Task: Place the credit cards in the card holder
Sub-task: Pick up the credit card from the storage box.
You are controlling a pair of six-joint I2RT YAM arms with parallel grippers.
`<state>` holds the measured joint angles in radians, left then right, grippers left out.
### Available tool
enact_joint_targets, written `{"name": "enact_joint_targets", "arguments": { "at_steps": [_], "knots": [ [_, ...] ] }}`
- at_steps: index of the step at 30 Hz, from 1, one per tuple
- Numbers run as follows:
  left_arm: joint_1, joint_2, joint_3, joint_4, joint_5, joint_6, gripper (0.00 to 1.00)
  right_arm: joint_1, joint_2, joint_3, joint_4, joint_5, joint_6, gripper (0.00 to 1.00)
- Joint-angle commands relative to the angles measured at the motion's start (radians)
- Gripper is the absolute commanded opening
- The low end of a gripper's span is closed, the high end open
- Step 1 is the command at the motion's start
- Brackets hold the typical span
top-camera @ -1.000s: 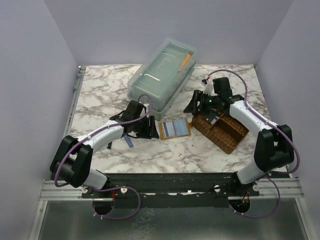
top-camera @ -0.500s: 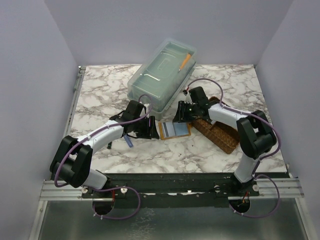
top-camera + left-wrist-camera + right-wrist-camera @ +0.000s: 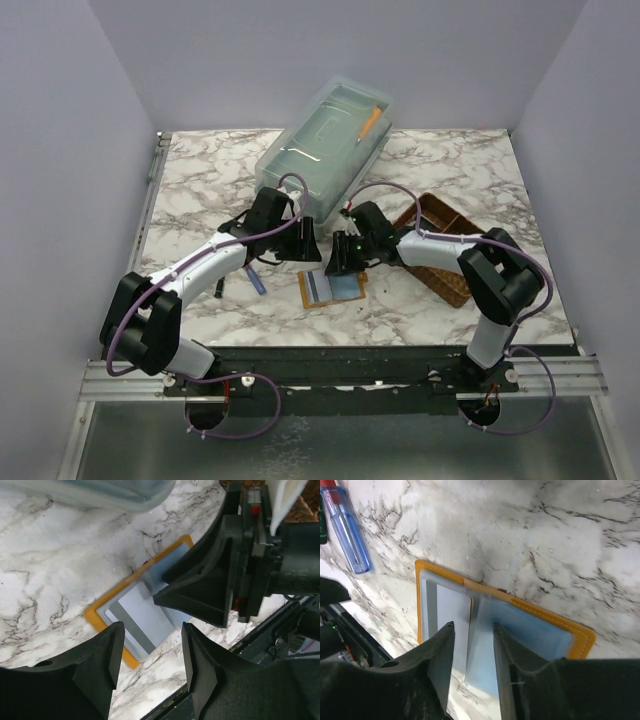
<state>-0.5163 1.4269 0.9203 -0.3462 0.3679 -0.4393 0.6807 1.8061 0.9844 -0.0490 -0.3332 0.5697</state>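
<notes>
Card holder open on the surface, right jaws down on it

The card holder [image 3: 335,292] lies spread flat on the marble surface [image 3: 200,200], near the front edge, grey and light-blue panels up; the right gripper [image 3: 471,627] has its tips on the fold between the panels, jaws a narrow gap apart, and I cannot tell whether they pinch a card; the left gripper [image 3: 151,627] hovers just beside and above, jaws released and holding nothing; a blue-handled tool [image 3: 255,283] lies left of the holder; a woven tray [image 3: 445,255] sits to its right.
</notes>
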Motion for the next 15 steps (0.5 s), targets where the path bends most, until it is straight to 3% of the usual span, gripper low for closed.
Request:
{"name": "enact_joint_targets", "arguments": {
  "at_steps": [1, 4, 8, 13, 15],
  "knots": [
    [0.003, 0.026, 0.045, -0.005, -0.047, 0.044, 0.56, -0.020, -0.080, 0.089, -0.182, 0.082, -0.011, 0.44],
    [0.004, 0.033, 0.058, -0.005, -0.048, 0.049, 0.56, -0.041, -0.111, 0.198, -0.284, 0.155, -0.043, 0.51],
    [0.003, 0.035, 0.063, -0.006, -0.070, 0.071, 0.56, -0.109, -0.185, 0.226, -0.364, 0.259, -0.052, 0.64],
    [-0.008, 0.044, 0.052, -0.002, -0.108, 0.115, 0.56, -0.308, -0.243, 0.221, -0.452, 0.365, -0.036, 0.72],
    [-0.020, 0.045, 0.047, -0.001, -0.126, 0.132, 0.57, -0.374, -0.234, 0.225, -0.468, 0.395, -0.007, 0.80]
  ]
}}
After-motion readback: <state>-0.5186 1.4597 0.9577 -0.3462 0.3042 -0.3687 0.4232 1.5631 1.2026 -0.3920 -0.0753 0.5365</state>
